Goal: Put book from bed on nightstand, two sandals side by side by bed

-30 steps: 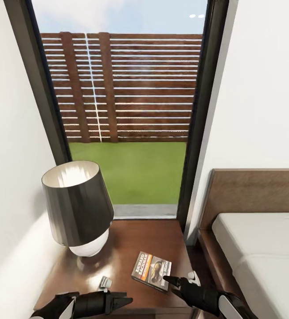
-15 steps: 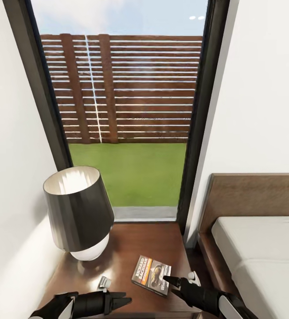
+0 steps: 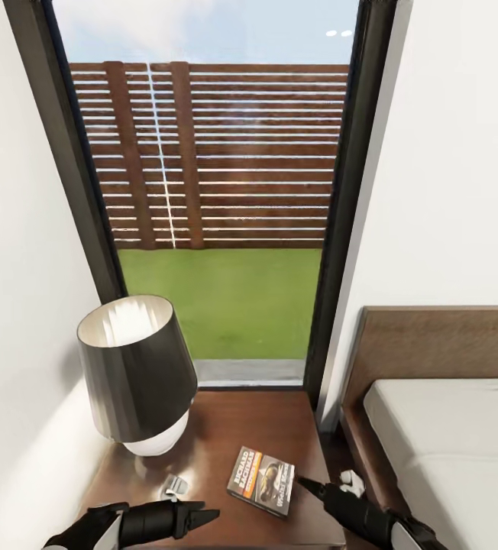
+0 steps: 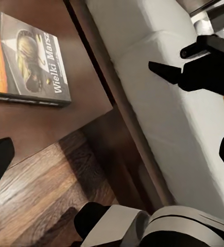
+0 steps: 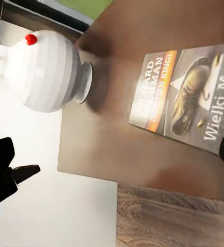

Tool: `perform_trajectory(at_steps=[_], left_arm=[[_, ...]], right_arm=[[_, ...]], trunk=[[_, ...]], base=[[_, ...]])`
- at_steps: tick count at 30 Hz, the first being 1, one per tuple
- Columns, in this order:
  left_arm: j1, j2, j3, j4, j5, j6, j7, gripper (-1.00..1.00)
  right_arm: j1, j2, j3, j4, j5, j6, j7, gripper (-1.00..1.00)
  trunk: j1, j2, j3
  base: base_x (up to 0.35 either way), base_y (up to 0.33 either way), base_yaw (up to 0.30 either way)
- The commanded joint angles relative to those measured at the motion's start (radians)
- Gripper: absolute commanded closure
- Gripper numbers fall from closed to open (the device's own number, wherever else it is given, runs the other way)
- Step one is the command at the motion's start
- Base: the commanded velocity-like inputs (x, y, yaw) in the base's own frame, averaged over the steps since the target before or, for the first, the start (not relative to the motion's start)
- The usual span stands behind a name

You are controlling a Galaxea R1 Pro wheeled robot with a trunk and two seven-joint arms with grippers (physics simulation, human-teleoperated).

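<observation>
Book (image 3: 262, 480) flat on nightstand (image 3: 218, 428), outside jaws.

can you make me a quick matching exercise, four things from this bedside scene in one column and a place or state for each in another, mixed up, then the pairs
Things:
1. book
2. lamp
3. bed
4. right claw

Places or states:
A. to the right of the nightstand
B. open, just off the book's right edge
C. lying flat on the nightstand top
D. standing at the nightstand's left, by the window

Pairs: 1-C, 2-D, 3-A, 4-B
</observation>
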Motion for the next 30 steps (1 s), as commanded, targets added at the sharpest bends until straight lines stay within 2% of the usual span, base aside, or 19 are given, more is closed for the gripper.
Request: perform_trajectory(at_steps=[1, 2, 5, 9, 14, 30], left_arm=[[0.0, 0.0, 0.003, 0.0, 0.0, 0.008, -0.001, -1.0], [0.0, -0.001, 0.001, 0.0, -0.001, -0.005, 0.004, -1.0], [0.0, -0.003, -0.002, 0.001, -0.004, -0.044, 0.01, -1.0], [0.0, -0.002, -0.003, 0.003, -0.005, -0.06, 0.012, -1.0], [0.0, 0.001, -0.003, 0.002, -0.005, -0.065, 0.011, -1.0], [0.0, 0.003, -0.003, 0.003, -0.005, -0.066, 0.015, -1.0]], right_arm=[[0.0, -0.004, 0.005, 0.009, 0.001, -0.013, 0.0, -1.0], [0.0, -0.009, 0.005, 0.039, 0.039, -0.053, 0.0, -1.0], [0.0, -0.013, 0.006, 0.106, 0.117, -0.094, -0.001, -1.0], [0.0, -0.014, 0.006, 0.168, 0.156, -0.173, -0.001, -1.0], [0.0, -0.014, 0.005, 0.223, 0.165, -0.223, 0.0, -1.0], [0.0, -0.014, 0.006, 0.266, 0.168, -0.234, -0.002, -1.0]], trunk=[[-0.004, 0.007, 0.002], [-0.008, 0.014, 0.005], [-0.019, 0.035, 0.015], [-0.035, 0.063, 0.027], [-0.054, 0.098, 0.043], [-0.115, 0.21, 0.093]], base=[[0.0, 0.0, 0.0], [0.0, 0.0, 0.0], [0.0, 0.0, 0.0], [0.0, 0.0, 0.0], [0.0, 0.0, 0.0], [0.0, 0.0, 0.0]])
